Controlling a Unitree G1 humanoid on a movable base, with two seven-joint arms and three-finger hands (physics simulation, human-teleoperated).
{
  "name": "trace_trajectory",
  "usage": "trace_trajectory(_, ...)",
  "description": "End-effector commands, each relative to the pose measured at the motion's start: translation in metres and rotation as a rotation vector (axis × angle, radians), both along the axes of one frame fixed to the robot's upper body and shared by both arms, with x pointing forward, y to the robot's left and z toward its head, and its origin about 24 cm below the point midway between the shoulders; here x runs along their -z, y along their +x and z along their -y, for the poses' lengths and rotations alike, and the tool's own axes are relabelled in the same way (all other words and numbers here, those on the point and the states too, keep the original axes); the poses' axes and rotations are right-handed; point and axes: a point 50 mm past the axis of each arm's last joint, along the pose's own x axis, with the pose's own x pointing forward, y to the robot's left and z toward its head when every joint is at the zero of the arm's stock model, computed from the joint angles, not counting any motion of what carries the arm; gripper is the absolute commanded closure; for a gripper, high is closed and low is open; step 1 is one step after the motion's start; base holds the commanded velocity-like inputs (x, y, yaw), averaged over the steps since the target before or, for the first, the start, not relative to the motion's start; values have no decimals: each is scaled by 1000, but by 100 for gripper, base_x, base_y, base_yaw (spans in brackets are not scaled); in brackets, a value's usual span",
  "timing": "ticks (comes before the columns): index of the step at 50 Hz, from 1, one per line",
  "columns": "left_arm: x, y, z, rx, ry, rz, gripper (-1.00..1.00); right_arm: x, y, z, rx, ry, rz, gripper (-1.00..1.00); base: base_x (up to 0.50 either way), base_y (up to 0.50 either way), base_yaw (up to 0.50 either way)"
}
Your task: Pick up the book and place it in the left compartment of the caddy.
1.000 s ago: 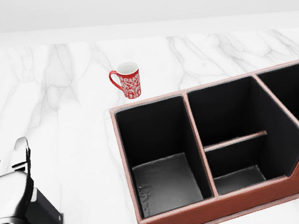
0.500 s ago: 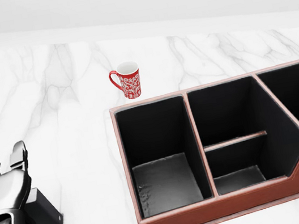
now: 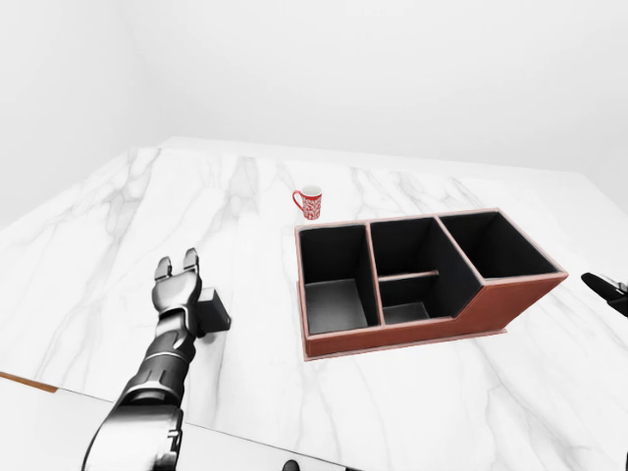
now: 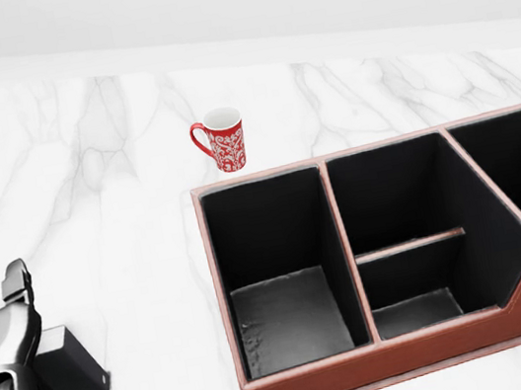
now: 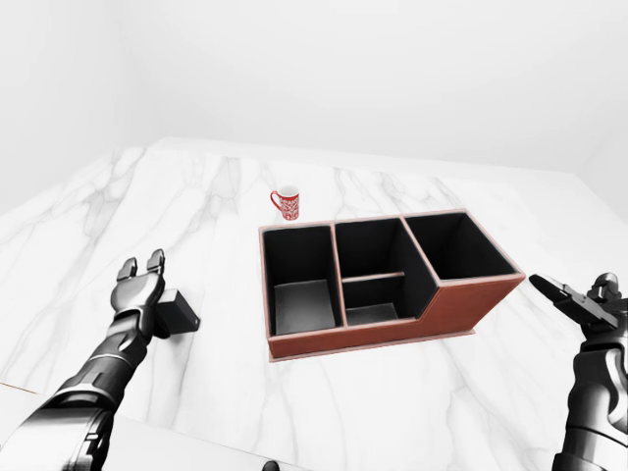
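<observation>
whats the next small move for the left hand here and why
Probably close the left hand round the small black book before any lift. The book stands on the white marble table, apart from the brown leather caddy, with the hand's open fingers beside it and not gripping it. The caddy's left compartment is empty and waiting.

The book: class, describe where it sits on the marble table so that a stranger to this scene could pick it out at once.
On the white marble table, start at the brown caddy and look toward the left of the left-eye view. There the left hand hangs against a small dark block, the book. It is plain black, unlike the patterned red mug.
</observation>
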Motion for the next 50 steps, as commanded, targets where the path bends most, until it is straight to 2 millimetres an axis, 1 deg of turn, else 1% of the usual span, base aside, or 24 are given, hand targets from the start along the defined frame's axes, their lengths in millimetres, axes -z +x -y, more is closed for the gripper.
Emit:
trace_trajectory(1, 17, -6, 2, -18, -13, -108, -100, -1, 0, 0, 1, -1, 0, -100, 0, 0, 0)
trace_trajectory(9, 14, -2, 7, 12, 13, -103, -100, 0, 0, 0, 1, -1, -1, -100, 0, 0, 0)
trace_trajectory(15, 18, -4, 9, 23, 28, -132, -100, 0, 0, 0, 2, 0, -1, -100, 0, 0, 0)
trace_trajectory(22, 29, -10, 10, 40, 39, -219, -100, 0, 0, 1, 3, 1, -1, -100, 0, 0, 0)
trace_trajectory(25, 33, -13, 13, 53, 50, -231, -100, 1, 0, 1, 3, -1, -1, -100, 0, 0, 0)
trace_trajectory(26, 32, -12, 14, 58, 55, -217, 34, 0, -1, 1, 4, -1, -1, -100, 0, 0, 0)
trace_trajectory(27, 33, -13, 14, 60, 58, -218, 100, -1, -1, 1, 4, -1, -1, -100, 0, 0, 0)
trace_trajectory(34, 40, -19, 17, 89, 93, -238, 100, 0, -1, 1, 5, 0, -3, -100, 0, 0, 0)
trace_trajectory(45, 43, -23, 21, 55, 50, -147, 100, 0, -1, 1, 7, -3, -6, -100, 0, 0, 0)
trace_trajectory(47, 47, -26, 23, 50, 33, -159, 100, 1, 0, 1, 8, -5, -6, -100, 0, 0, 0)
trace_trajectory(50, 46, -27, 20, -3, -22, -114, 100, 0, -1, 1, 7, -5, -6, -100, 0, 0, 0)
